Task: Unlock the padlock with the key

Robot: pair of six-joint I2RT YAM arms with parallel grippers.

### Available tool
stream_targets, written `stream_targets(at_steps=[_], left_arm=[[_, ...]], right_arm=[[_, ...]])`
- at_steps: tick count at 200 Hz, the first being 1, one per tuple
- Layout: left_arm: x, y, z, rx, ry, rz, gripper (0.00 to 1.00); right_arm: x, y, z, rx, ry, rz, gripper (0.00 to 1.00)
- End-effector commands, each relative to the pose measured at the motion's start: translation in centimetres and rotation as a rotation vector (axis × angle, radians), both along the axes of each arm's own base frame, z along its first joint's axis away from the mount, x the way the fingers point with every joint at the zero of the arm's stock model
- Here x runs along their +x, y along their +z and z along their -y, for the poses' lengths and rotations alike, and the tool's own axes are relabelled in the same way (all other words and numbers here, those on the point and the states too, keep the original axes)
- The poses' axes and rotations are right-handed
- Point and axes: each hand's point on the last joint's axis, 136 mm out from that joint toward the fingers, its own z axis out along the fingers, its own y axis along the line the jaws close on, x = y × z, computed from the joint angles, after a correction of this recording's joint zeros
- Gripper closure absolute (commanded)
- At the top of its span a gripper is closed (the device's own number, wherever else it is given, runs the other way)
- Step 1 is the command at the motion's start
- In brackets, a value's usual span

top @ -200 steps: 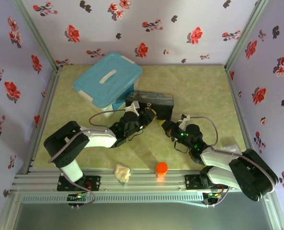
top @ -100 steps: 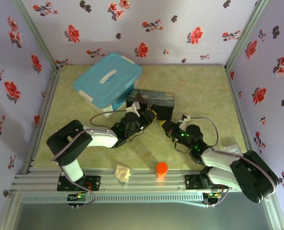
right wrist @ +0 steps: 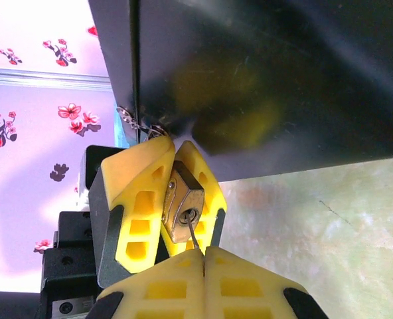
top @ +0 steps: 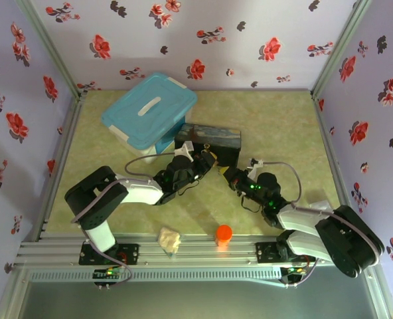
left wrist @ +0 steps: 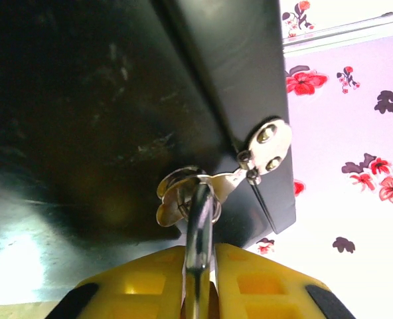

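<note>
Misalignment is threatening you here: your right pincer (right wrist: 202,258) is pinching the key (right wrist: 192,234), with only the thin blade showing as it meets the keyway of the padlock (right wrist: 182,211). Your left pincer (left wrist: 198,279) is clamping that padlock's body while its shackle (left wrist: 196,222) is hanging through the hasp (left wrist: 266,143) on the dark box (top: 210,141). If you are pushing off-axis, the blade is likely bending or slipping; hard twisting is risking the lock swinging. Both arms are crowding the box wall. The blue tub (top: 150,109) is sitting just behind; the orange cap (top: 224,232) and crumpled wad (top: 170,240) are lying well apart.
</note>
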Motion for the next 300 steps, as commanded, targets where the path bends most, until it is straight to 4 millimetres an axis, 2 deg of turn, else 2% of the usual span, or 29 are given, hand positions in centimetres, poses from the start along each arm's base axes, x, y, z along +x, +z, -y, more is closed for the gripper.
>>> stream_targets(at_steps=[1, 70, 111, 140, 167, 205, 227, 250, 300], left_arm=[[-0.5, 2.3, 1.7, -0.087, -0.048, 0.039, 1.0], [-1.6, 4.0, 2.7, -0.154, -0.11, 0.041, 1.0], [-1.9, 3.2, 2.7, -0.129, -0.116, 0.038, 1.0], [-1.8, 2.5, 2.8, -0.124, -0.115, 0.024, 1.0], [-1.8, 2.8, 3.1, -0.159, -0.121, 0.023, 1.0], [-1.9, 3.2, 3.3, -0.183, -0.132, 0.042, 1.0], [-1.9, 3.0, 3.2, -0.177, -0.133, 0.037, 1.0], [-2.1, 2.8, 3.2, -0.159, -0.141, 0.033, 1.0], [-2.2, 2.9, 3.1, -0.161, -0.145, 0.031, 1.0]], right_arm=[[0.1, 1.9, -0.1, 0.009, 0.011, 0.075, 1.0], [1.2, 2.1, 0.4, 0.029, 0.044, 0.092, 1.0], [1.2, 2.6, 0.6, 0.055, 0.075, 0.1, 1.0], [1.0, 2.2, 0.8, 0.034, 0.09, 0.084, 1.0], [1.0, 1.6, 0.6, 0.018, 0.103, 0.068, 1.0], [1.5, 2.8, 0.2, 0.133, 0.129, 0.061, 1.0], [1.8, 1.8, 0.3, 0.117, 0.128, 0.045, 1.0], [1.8, 1.7, 0.3, 0.101, 0.129, 0.05, 1.0], [1.7, 0.2, 1.6, 0.012, 0.118, 0.014, 1.0]])
